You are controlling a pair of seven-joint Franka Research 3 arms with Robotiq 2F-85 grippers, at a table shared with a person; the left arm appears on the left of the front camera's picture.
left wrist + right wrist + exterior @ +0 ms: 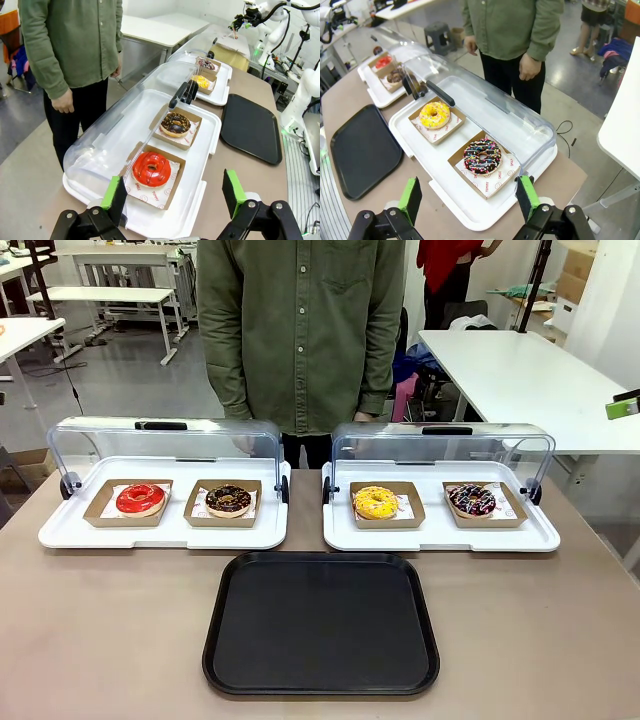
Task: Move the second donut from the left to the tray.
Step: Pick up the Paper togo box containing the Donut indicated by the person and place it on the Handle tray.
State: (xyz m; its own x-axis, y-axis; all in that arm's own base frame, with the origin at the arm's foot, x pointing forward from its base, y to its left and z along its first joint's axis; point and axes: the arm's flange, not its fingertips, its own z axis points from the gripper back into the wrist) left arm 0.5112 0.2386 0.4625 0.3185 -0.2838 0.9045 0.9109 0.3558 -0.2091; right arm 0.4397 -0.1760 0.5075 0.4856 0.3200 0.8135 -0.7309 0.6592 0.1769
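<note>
Two released: left fingers (114, 194), right fingers (411, 198); chocolate donut (229, 507) in holder (222, 522) behind tray (320, 630).

The second donut from the left (229, 499) lies in a display case (62, 532) behind the tray (320, 625).

My front camera looked from my side of the table (100, 640) straight across at the person (300, 330), the black tray (320, 625) close at the frame's lower middle. My left wrist camera looked down from near the left display tray (192, 210), and my right wrist camera from near the right display tray (445, 195). All three views shared the black tray.
</note>
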